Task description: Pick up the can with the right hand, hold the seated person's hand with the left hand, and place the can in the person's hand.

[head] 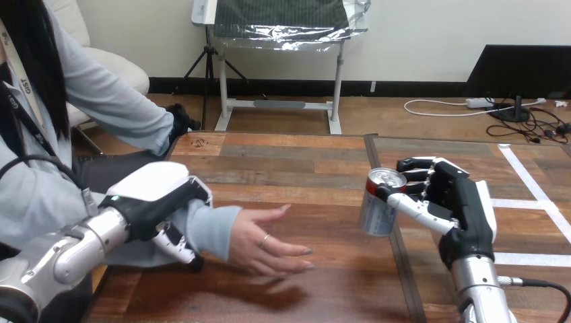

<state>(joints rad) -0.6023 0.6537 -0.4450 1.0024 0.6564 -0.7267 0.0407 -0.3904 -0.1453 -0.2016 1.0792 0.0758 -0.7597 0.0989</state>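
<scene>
Our left hand (156,198) was curled round the person's wrist (210,229), we judged to steady the person's hand (269,241) as an open target. Our right hand (458,202) clasped the can (380,203), tilted above the table (303,161), apart from that palm, awaiting delivery.

Shiny metal can (380,204); wooden table (296,161)

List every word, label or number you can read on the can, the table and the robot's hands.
Can, in the right hand: there is print on its side, but it is too blurred to read.
Table: no text.
Left hand and right hand: no readable markings.
Nothing here can be quoted.
</scene>
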